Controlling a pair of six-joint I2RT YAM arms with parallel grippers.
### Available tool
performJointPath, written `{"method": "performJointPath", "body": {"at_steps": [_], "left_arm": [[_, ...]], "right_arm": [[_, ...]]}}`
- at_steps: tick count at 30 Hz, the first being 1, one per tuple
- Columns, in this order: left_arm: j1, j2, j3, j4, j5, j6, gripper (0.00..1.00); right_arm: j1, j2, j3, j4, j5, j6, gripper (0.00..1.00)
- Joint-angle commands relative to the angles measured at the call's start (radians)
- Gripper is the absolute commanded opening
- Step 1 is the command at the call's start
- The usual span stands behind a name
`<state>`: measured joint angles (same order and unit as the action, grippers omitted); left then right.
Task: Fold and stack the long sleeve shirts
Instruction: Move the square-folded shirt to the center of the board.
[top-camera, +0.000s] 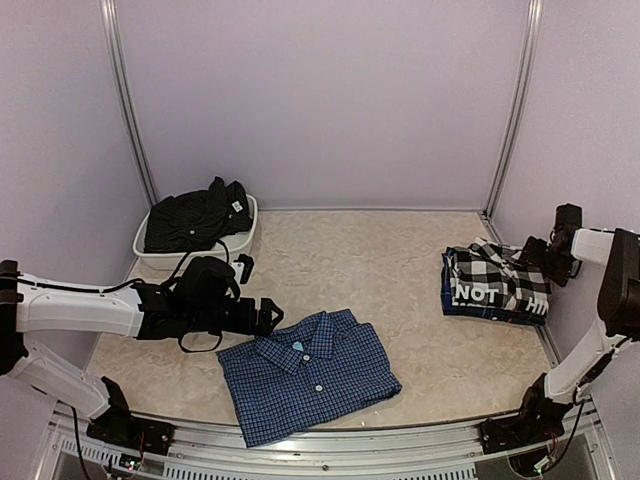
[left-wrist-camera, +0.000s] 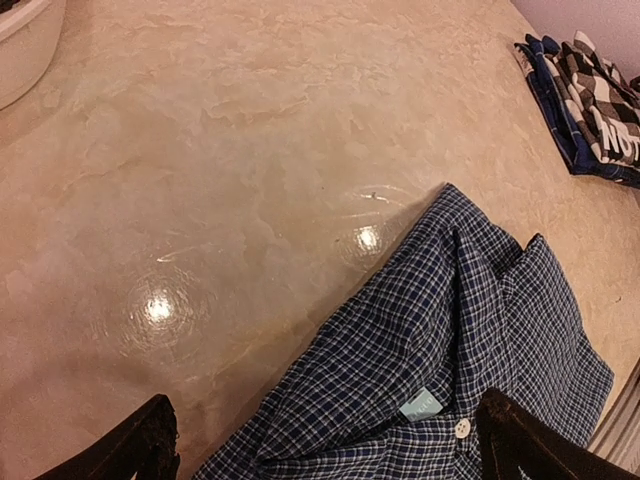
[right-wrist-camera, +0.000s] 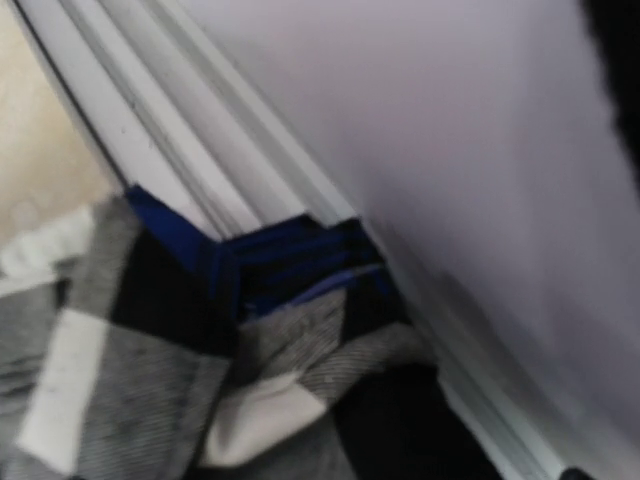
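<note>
Left gripper (top-camera: 270, 316) and right gripper (top-camera: 533, 252) are spread, empty; the blue shirt (top-camera: 308, 375) by the table's (top-camera: 390, 255) near edge is best pinched through all layers.

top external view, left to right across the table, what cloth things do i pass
plain black cloth shirt in a white plastic tub, blue fine-check button-up shirt, bold black-and-white check shirt with white lettering
</note>
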<state>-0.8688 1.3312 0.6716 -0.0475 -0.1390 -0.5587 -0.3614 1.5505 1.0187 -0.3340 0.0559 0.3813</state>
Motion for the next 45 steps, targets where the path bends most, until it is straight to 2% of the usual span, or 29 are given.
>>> {"method": "performJointPath", "body": {"at_steps": [1, 6, 10, 15, 21, 30, 35, 41, 45], "left_arm": [[0.01, 0.016, 0.003, 0.034, 0.008, 0.01, 0.99], [0.01, 0.045, 0.015, 0.034, 0.015, 0.016, 0.99], [0.01, 0.048, 0.013, 0.031, 0.004, 0.017, 0.99], [0.017, 0.042, 0.01, 0.029, -0.006, 0.02, 0.99], [0.034, 0.048, 0.01, 0.022, -0.013, 0.028, 0.99], [0.05, 0.006, -0.02, -0.003, -0.014, 0.003, 0.99], [0.05, -0.039, -0.065, -0.023, 0.001, -0.038, 0.99], [0.05, -0.123, -0.193, -0.026, 0.048, -0.135, 0.99], [0.047, -0.196, -0.258, -0.076, 0.061, -0.189, 0.99]], "right_arm": [[-0.045, 0.068, -0.052, 0.109, -0.133, -0.007, 1.0], [-0.05, 0.131, -0.096, 0.184, -0.251, -0.005, 0.99], [-0.049, 0.146, -0.149, 0.246, -0.373, -0.012, 0.93], [0.02, 0.125, -0.187, 0.279, -0.423, -0.031, 0.89], [0.182, 0.116, -0.169, 0.256, -0.361, -0.043, 0.88], [0.436, 0.147, -0.144, 0.307, -0.269, 0.044, 0.89], [0.492, 0.148, -0.088, 0.277, -0.229, 0.043, 0.94], [0.495, 0.032, -0.025, 0.166, -0.133, -0.01, 0.98], [0.508, -0.066, -0.026, 0.122, -0.126, -0.027, 0.98]]}}
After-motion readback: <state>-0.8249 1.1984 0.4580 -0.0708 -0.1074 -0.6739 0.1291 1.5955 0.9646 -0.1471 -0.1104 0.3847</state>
